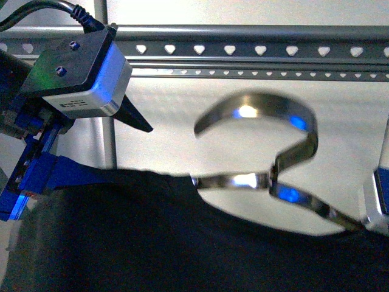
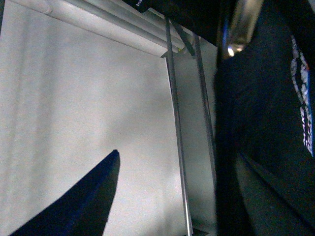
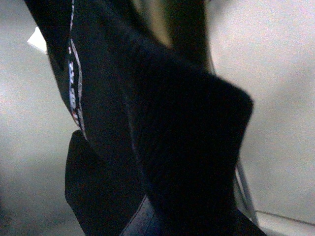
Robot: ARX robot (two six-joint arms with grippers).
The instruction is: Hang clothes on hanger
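Note:
The black T-shirt [image 1: 182,243] hangs across the bottom of the front view, with a shiny metal hook [image 1: 267,121] rising from its collar, just below the grey rack's top rail [image 1: 243,48] with heart-shaped holes. My left gripper [image 1: 124,118] is open and empty at the upper left, one black finger [image 1: 138,120] pointing toward the hook, above the shirt's shoulder. My right gripper [image 1: 378,204] at the right edge is shut on the shirt. In the right wrist view the shirt [image 3: 172,147] hides the jaws. In the left wrist view the shirt [image 2: 266,123] and its print [image 2: 302,98] show beside one finger [image 2: 101,187].
A second punched rail [image 1: 255,74] runs just under the top rail. Thin upright rack tubes [image 2: 176,123] stand before a plain pale wall [image 2: 74,98]. An upright rack leg [image 1: 108,137] stands behind my left gripper.

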